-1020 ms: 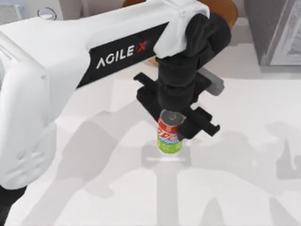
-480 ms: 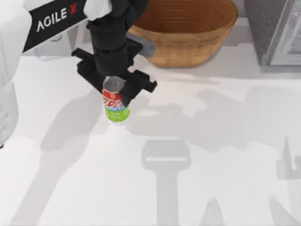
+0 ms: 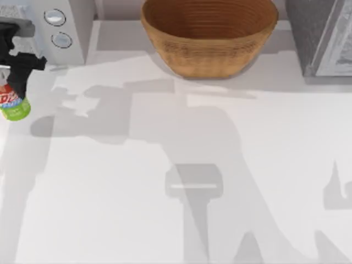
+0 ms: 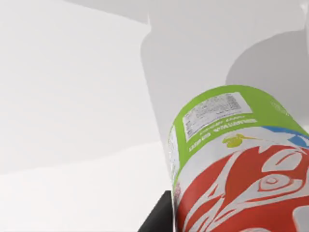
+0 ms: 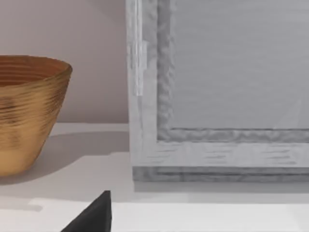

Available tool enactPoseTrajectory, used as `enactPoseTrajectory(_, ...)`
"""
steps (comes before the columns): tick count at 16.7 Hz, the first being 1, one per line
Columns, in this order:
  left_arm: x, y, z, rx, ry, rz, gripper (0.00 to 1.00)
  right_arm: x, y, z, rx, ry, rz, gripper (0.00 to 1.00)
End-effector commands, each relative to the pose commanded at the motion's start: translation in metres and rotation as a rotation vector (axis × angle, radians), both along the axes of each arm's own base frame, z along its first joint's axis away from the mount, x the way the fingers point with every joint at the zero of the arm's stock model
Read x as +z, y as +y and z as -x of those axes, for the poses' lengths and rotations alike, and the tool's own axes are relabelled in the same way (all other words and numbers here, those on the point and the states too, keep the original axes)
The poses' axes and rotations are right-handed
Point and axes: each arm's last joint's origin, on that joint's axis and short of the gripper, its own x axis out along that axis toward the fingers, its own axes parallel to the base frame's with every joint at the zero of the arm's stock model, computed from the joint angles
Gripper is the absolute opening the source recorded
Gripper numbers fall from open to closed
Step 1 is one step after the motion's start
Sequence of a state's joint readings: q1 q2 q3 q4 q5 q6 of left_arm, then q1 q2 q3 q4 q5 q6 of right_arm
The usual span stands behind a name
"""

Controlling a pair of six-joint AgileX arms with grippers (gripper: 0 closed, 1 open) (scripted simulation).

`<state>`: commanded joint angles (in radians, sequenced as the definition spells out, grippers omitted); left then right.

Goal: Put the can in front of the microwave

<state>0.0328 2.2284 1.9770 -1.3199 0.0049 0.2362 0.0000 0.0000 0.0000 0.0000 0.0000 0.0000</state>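
Top view: left pincer sits at the far left edge of the tabletop, dark fingers pressed onto the can from above — pinching it near its upper part. Can hangs below the black pincer body; red band w/ white-blue lettering up top, green part lowest. It is just in front of the microwave, slightly left of the panel w/ two round silver dials. Cannot tell from this view whether the can base touches the tabletop or is held just off it.

Left wrist view: can very close to the lens, tilted in frame — green part w/ a white label block, then red-and-white graphics. One black pincer finger shows beside the can wall. White tabletop behind, grey shadow on it.

Woven brown basket stands at the back centre, well apart from the can. Darker speckled grey box at back right.

Right wrist view: basket to one side and the grey box near, both on the tabletop; a black tip of the right pincer shows at the frame edge. Cannot tell if right pincer is spread or pressed together.
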Motion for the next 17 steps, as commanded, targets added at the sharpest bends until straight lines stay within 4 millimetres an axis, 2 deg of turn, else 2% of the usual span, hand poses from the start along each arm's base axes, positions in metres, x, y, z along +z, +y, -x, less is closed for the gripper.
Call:
enactPoseTrajectory(3, 0.002, 0.065, 0.008, 0.111, -0.001, 0.000, 0.00, 0.000, 0.000, 0.000, 0.000, 0.000, 0.000, 1.00)
enactPoseTrajectory(5, 0.003, 0.091, 0.015, 0.157, -0.002, 0.000, 0.00, 0.000, 0.000, 0.000, 0.000, 0.000, 0.000, 1.00)
enactPoseTrajectory(6, 0.003, 0.098, 0.017, 0.169, -0.002, 0.000, 0.00, 0.000, 0.000, 0.000, 0.000, 0.000, 0.000, 1.00)
enactPoseTrajectory(17, -0.005, 0.101, 0.017, 0.174, -0.002, 0.000, 0.00, 0.000, 0.000, 0.000, 0.000, 0.000, 0.000, 1.00)
